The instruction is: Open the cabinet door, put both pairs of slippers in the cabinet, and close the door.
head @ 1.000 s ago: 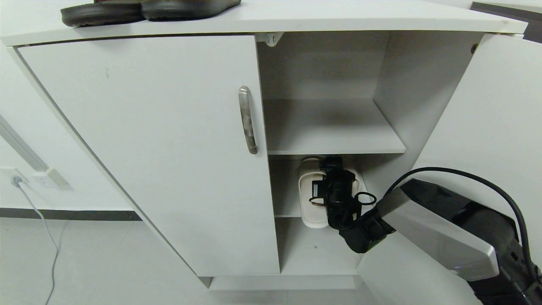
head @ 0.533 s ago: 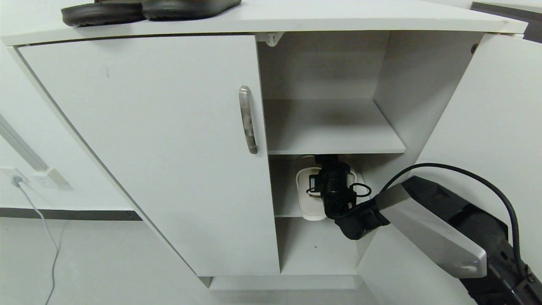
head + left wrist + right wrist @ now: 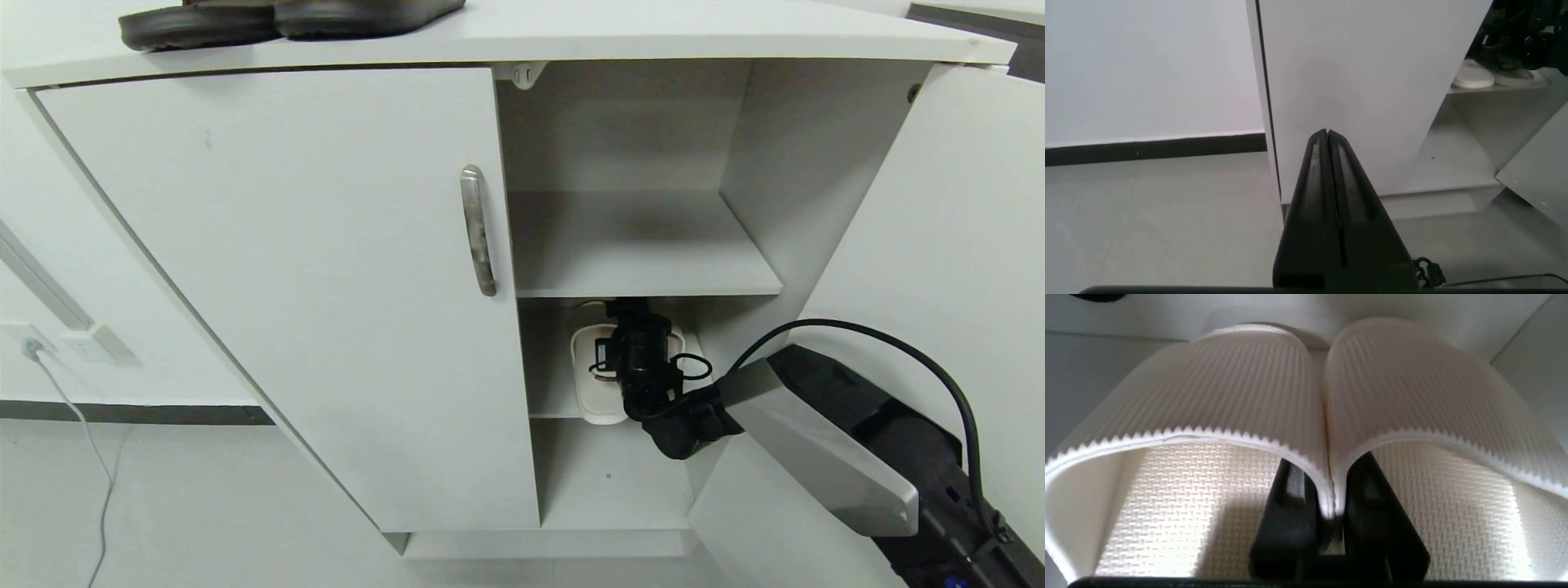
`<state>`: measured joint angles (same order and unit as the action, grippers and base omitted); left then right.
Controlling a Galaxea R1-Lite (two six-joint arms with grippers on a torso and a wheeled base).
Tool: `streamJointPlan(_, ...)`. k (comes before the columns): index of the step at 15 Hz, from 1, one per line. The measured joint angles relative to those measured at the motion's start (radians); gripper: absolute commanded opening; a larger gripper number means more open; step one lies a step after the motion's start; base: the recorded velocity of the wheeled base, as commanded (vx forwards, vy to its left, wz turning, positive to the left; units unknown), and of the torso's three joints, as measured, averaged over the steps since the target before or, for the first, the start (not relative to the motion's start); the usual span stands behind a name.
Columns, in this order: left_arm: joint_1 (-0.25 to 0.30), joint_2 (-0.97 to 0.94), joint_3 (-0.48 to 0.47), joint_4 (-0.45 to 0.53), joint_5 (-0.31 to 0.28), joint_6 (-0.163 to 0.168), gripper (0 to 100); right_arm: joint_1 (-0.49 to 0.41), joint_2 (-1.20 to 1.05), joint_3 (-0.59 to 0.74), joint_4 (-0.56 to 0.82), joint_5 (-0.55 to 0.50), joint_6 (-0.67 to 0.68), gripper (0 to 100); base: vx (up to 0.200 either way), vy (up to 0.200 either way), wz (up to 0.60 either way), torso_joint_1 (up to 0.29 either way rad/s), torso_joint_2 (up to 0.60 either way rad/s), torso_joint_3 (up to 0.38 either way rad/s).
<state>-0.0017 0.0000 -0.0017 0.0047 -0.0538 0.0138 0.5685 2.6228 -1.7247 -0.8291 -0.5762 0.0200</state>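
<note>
Slippers come as two pairs for you. At the upper left of the head frame, two dark slippers point(image 3: 196, 24) lie side by side on the cabinet top point(image 3: 653, 33). Below them the left door point(image 3: 286, 286) is shut, with its one metal handle point(image 3: 478, 230) upright along its right edge. Your left pincer point(image 3: 1327, 143) is pressed together on nothing, low in front of that door. Right of the handle, three compartments stand exposed, stacked one over another. The middle shelf point(image 3: 555, 404) holds two white slippers point(image 3: 589, 392), side by side with toes pointing inward. Your right pincer point(image 3: 1327, 486) reaches into that compartment and pinches the two adjoining inner walls of the white pair. The right door point(image 3: 939, 245) is swung wide at the frame's right edge.
</note>
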Motion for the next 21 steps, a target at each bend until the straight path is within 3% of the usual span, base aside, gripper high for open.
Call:
streamJointPlan(1, 0.0, 0.0, 0.0, 0.0, 0.0, 0.0, 0, 0.0, 0.002, -0.001, 0.0, 0.0, 0.0, 0, 0.0, 0.0, 0.0, 0.0, 0.0, 0.0)
streamJointPlan(2, 0.0, 0.0, 0.0, 0.0, 0.0, 0.0, 0, 0.0, 0.004, -0.001, 0.0, 0.0, 0.0, 100, 0.0, 0.0, 0.0, 0.0, 0.0, 0.0)
streamJointPlan(5, 0.0, 0.0, 0.0, 0.0, 0.0, 0.0, 0, 0.001, 0.004, 0.019, -0.014, -0.005, 0.0, 100, 0.0, 0.0, 0.0, 0.0, 0.0, 0.0)
streamJointPlan(9, 0.0, 0.0, 0.0, 0.0, 0.0, 0.0, 0, 0.016, -0.054, 0.181, -0.099, -0.008, -0.001, 100, 0.0, 0.0, 0.0, 0.0, 0.0, 0.0)
streamJointPlan(15, 0.0, 0.0, 0.0, 0.0, 0.0, 0.001, 0, 0.073, -0.23, 0.576, -0.323, -0.016, -0.001, 100, 0.0, 0.0, 0.0, 0.0, 0.0, 0.0)
streamJointPlan(21, 0.0, 0.0, 0.0, 0.0, 0.0, 0.001, 0, 0.179, -0.384, 0.996, -0.661, -0.033, 0.001, 100, 0.0, 0.0, 0.0, 0.0, 0.0, 0.0)
